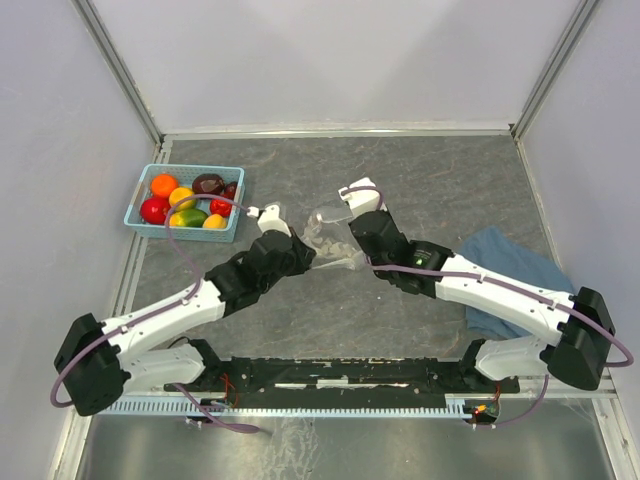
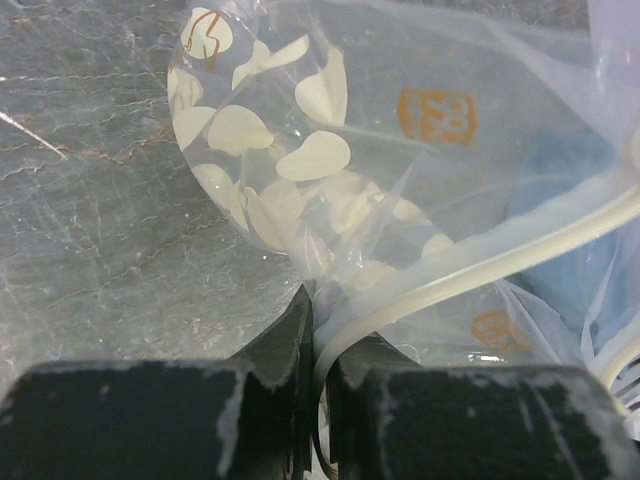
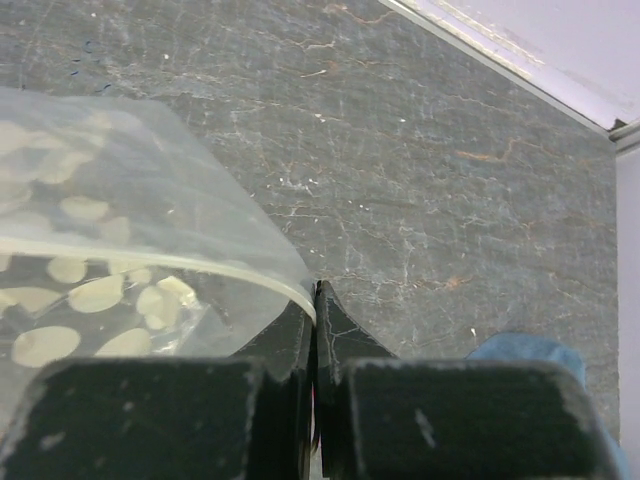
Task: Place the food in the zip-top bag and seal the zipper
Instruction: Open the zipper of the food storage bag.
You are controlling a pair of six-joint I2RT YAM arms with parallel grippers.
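Observation:
The clear zip-top bag (image 1: 328,232) with white spots hangs between my two grippers at the table's middle. My left gripper (image 1: 300,252) is shut on its pale zipper strip (image 2: 470,272). My right gripper (image 1: 352,240) is shut on the strip's other end (image 3: 200,262). The bag (image 2: 300,160) looks empty and also shows in the right wrist view (image 3: 110,250). The food (image 1: 190,199), orange, red, yellow, green and dark purple toy pieces, lies in the light-blue basket (image 1: 140,226) at the far left, apart from both grippers.
A blue cloth (image 1: 505,270) lies on the table under the right arm, and a corner of it shows in the right wrist view (image 3: 525,348). Grey walls close the table's back and sides.

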